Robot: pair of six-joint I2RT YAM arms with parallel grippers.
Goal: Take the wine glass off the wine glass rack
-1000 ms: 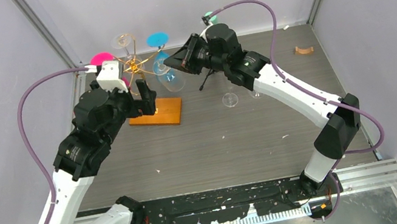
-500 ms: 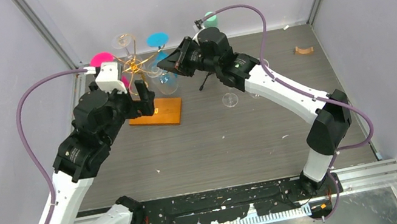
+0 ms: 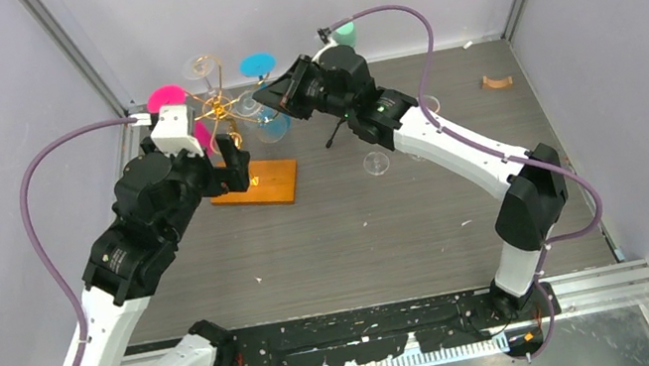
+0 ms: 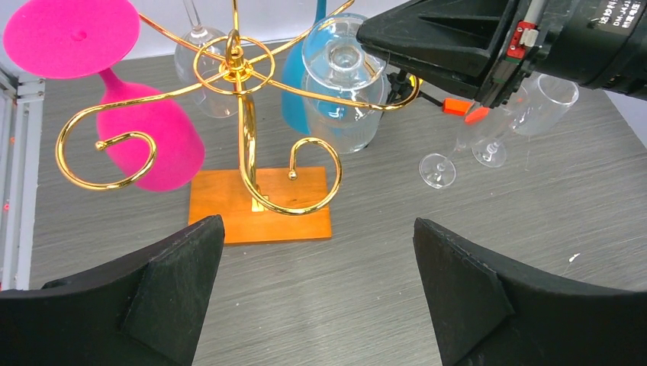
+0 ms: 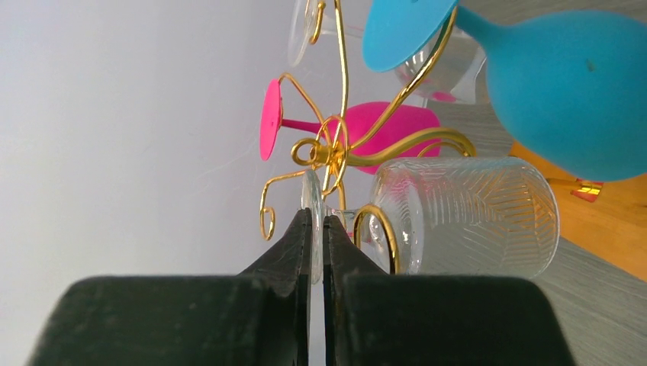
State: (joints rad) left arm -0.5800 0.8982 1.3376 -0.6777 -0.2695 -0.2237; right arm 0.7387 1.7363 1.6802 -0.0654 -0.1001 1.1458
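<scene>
Right gripper (image 5: 317,229) advanced to wine glass rack (image 4: 246,137), pinching wine glass (image 5: 473,217) foot; left gripper (image 4: 317,229) spread wide.

The wine glass rack (image 3: 223,118) is parked back-left on the bench (image 3: 359,227), stood on its flat base (image 3: 268,185). Four glasses are hung upside down off its arms: a left-hand glass (image 3: 167,98), a rear glass (image 3: 200,66), a back-right glass (image 3: 257,64), and the wine glass (image 4: 343,84) on the right side. Its foot is pinched inside the right end effector (image 5: 317,229). The left end effector (image 3: 230,169) is held just in front of the rack. Two loose glasses (image 3: 376,163) are found on the bench right of the rack, beside the right arm. A cylinder on a tripod (image 3: 343,34) is tucked behind that arm, and a small curved piece (image 3: 496,82) is left far right.
</scene>
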